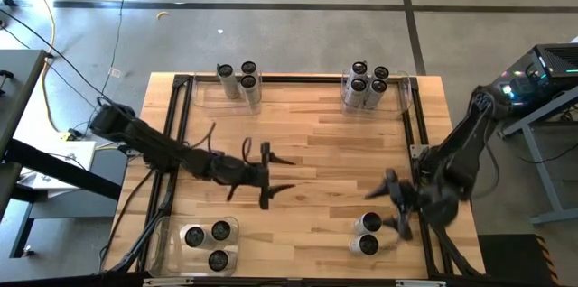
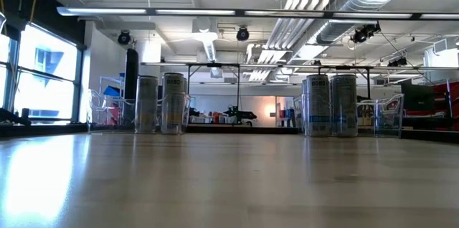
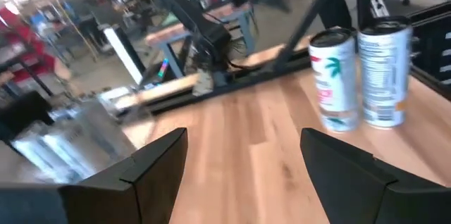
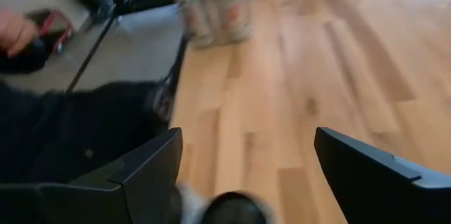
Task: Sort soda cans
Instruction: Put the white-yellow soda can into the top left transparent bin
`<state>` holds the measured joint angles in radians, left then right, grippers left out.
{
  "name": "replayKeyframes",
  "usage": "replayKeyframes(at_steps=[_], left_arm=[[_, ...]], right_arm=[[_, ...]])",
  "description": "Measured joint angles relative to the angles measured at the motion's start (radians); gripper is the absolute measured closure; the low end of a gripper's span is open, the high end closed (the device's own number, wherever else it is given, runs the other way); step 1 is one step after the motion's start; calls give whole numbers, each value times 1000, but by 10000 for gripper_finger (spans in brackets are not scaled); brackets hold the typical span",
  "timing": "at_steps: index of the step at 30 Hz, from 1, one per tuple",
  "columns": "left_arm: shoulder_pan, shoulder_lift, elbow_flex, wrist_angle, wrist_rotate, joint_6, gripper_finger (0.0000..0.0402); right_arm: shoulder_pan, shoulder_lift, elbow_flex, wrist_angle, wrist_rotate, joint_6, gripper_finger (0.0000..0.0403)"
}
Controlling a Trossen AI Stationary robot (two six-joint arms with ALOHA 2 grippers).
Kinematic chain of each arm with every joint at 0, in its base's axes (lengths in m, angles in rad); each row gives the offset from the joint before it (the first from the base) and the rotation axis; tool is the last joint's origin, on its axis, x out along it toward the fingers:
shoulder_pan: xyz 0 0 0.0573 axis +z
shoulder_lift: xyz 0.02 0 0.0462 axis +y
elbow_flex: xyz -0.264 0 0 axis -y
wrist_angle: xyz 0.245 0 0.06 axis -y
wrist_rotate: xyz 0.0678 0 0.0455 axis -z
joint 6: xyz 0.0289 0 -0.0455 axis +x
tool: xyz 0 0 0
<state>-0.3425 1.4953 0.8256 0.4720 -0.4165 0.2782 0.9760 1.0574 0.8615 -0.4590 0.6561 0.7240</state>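
Observation:
Soda cans stand upright on the wooden table in four groups. Three are in a clear bin at the far left [image 1: 239, 79], several in a clear bin at the far right [image 1: 366, 88], and three in a clear bin at the near left [image 1: 208, 240]. Two stand at the near right [image 1: 366, 233], also in the left wrist view [image 3: 359, 76]. My left gripper [image 1: 266, 175] is open above the table's middle, with nothing between its fingers [image 3: 243, 160]. My right gripper [image 1: 397, 203] is open just right of the two near-right cans. A dark round top [image 4: 232, 210] shows below its fingers.
A black frame [image 1: 411, 134] runs along the table's edges. The bare wood in the middle [image 1: 325, 152] is free room between the groups. The low view shows cans [image 2: 161, 102] [image 2: 330, 105] on the far side. A person's hand [image 4: 14, 30] shows beyond the table.

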Motion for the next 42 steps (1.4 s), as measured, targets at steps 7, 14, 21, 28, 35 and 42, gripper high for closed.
replayKeyframes(at_steps=[7, 14, 21, 28, 35, 42], left_arm=[[-31, 67, 2, 95, -123, -118, 133], [-31, 61, 2, 133, -150, -160, 133], [-30, 61, 3, 156, -150, -143, 133], [-30, 60, 3, 150, -150, -143, 133], [-30, 60, 3, 145, -149, -144, 133], [-30, 60, 3, 145, -148, -144, 133]], right_arm=[[99, 286, 217, -30, -16, -33, 85], [88, 453, 406, -227, -163, -47, 85], [32, 490, 447, -324, -255, -78, 85], [-35, 497, 432, -410, -355, -75, 85], [-44, 501, 432, -412, -377, -104, 85], [-47, 516, 432, -412, -372, -150, 85]])
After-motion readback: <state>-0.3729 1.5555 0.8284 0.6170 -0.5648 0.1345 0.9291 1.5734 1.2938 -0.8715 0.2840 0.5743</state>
